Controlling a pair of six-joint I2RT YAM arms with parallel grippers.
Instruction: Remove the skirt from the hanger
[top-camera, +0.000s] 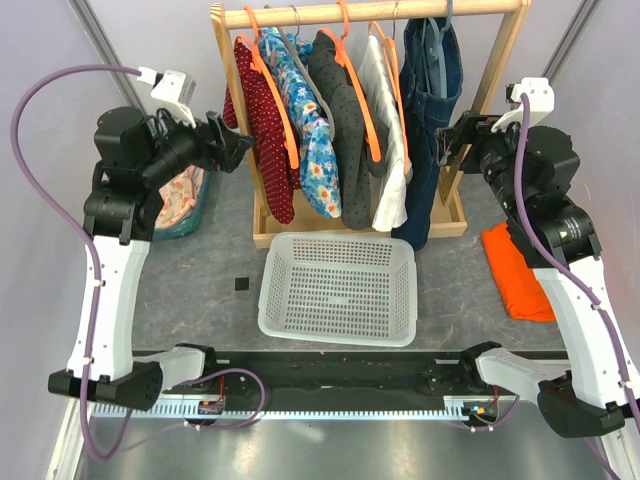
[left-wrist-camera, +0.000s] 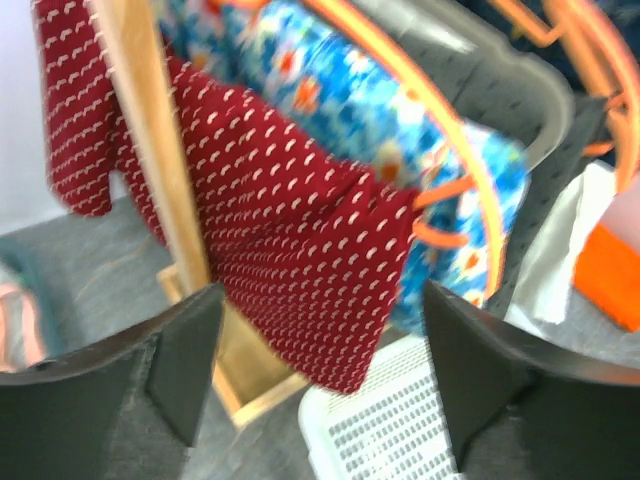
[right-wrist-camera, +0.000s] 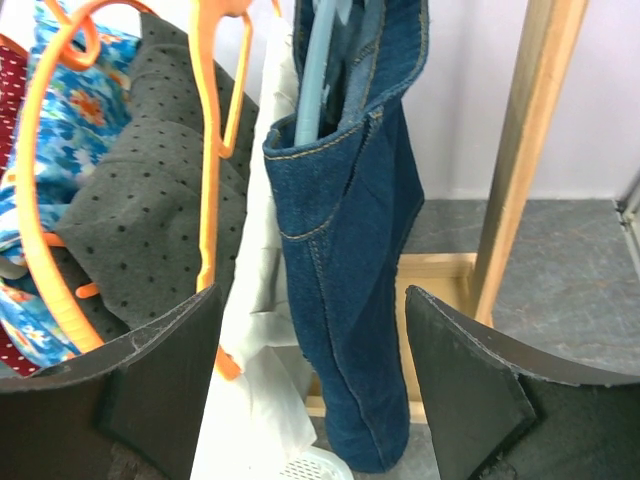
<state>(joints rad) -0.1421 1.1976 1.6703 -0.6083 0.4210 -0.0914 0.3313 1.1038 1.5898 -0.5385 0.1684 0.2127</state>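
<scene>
Top external view: a wooden rack carries five hung garments, from left to right a red patterned garment, a blue floral garment, a grey dotted garment, a white garment and the denim skirt, which hangs at the rack's right end and reaches down to its base. A white basket stands on the table in front of the rack, and an orange cloth lies to the right. The left gripper is raised just beside the red patterned garment; the right gripper is raised just beside the denim skirt. Left wrist view: the left gripper is spread wide with nothing between its fingers; beyond them hang the red patterned garment and a wooden post. Right wrist view: the right gripper is likewise spread wide and holds nothing; the denim skirt hangs between and beyond its fingers on a blue-grey hanger, untouched, with an orange hanger to its left.
</scene>
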